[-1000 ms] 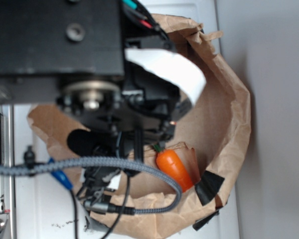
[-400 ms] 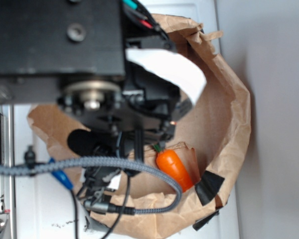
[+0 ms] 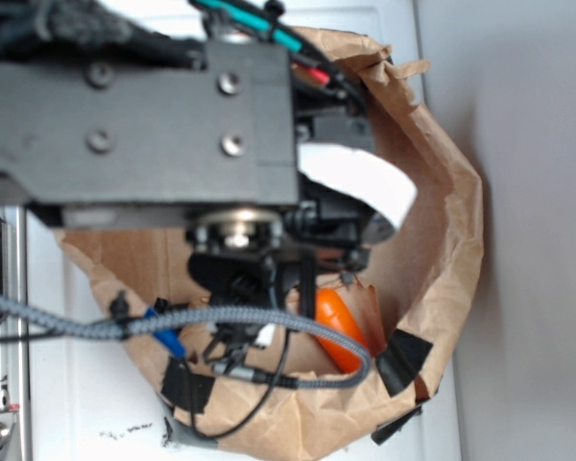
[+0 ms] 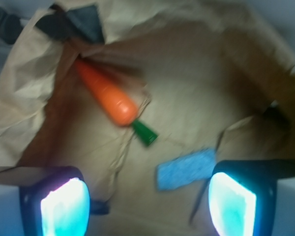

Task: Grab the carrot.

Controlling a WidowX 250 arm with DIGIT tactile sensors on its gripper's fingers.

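- The claw [image 4: 147, 199] hangs spread and empty at the wrist view's bottom.
- The carrot [image 4: 105, 96] lies upper left; centre over its body, clear of the sponge [image 4: 185, 169].

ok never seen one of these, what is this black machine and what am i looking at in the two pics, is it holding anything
The black machine is a small robot arm with a two-fingered gripper. The exterior view looks down from above, so the arm and its cables block much of the scene. The wrist view comes from a camera on the arm, looking past the two fingertips, which glow bluish at the bottom corners. Below lies crumpled brown paper shaped like a shallow bowl. On it rest an orange toy carrot with a green stem and a flat blue sponge. The jaws stand wide apart with nothing between them, so nothing is held.
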